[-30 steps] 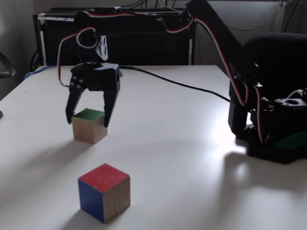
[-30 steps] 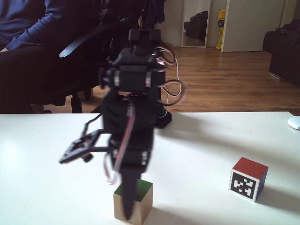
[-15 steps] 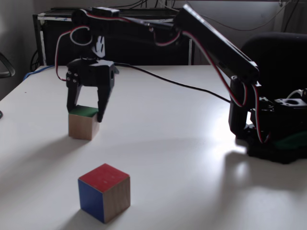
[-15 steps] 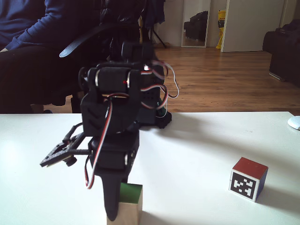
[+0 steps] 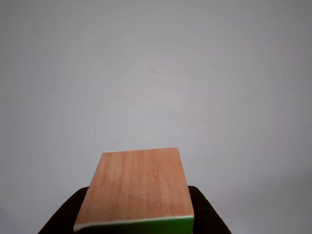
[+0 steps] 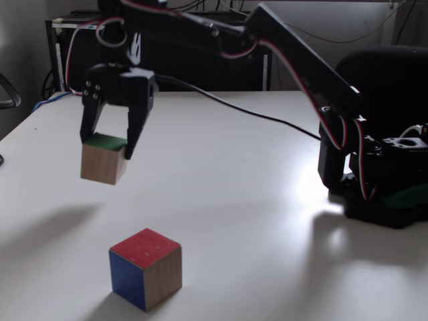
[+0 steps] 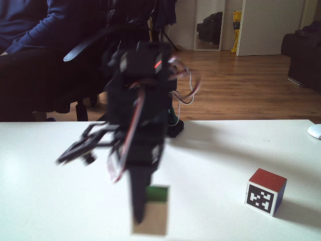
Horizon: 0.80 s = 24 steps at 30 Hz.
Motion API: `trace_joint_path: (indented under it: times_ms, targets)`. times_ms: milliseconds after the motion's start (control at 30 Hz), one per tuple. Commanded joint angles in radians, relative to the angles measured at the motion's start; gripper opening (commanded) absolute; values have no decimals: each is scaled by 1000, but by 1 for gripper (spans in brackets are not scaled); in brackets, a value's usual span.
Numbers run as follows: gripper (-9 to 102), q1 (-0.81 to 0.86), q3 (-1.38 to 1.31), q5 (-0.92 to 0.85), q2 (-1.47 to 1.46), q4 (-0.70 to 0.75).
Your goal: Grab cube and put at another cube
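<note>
My gripper [image 6: 105, 146] is shut on the cube [image 6: 102, 164], a light-brown wooden block with a green top, and holds it in the air above the white table [image 6: 227, 194]. Its shadow lies on the table below. In the other view the cube [image 5: 136, 187] shows a wood-grain face and a green edge, with the gripper [image 5: 139, 217] fingers dark on both sides. The blurred gripper [image 7: 143, 213] carries the cube [image 7: 153, 221] low in that fixed view. Another cube [image 6: 145, 267], with a red top, rests on the table in front; its black-and-white marker face [image 7: 261, 197] shows at the right.
The arm's base [image 6: 378, 187] stands at the table's right side, and a black cable [image 6: 254, 117] runs across the far half. A black cabinet [image 6: 87, 53] lies behind. A person in a blue sleeve [image 7: 25, 25] sits beyond the table. A white object [image 7: 315, 131] sits at the right edge.
The gripper has shut on the cube and raised it off the table, drifting a little left in a fixed view. The other cube has not moved.
</note>
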Motion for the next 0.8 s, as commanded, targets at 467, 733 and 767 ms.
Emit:
trace_joint_path:
  times_ms: [467, 733, 767]
  targets:
    - [5, -380, 675, 110, 742, -126]
    - [5, -581, 703, 186, 784, -123]
    - [5, -600, 701, 190, 781, -124]
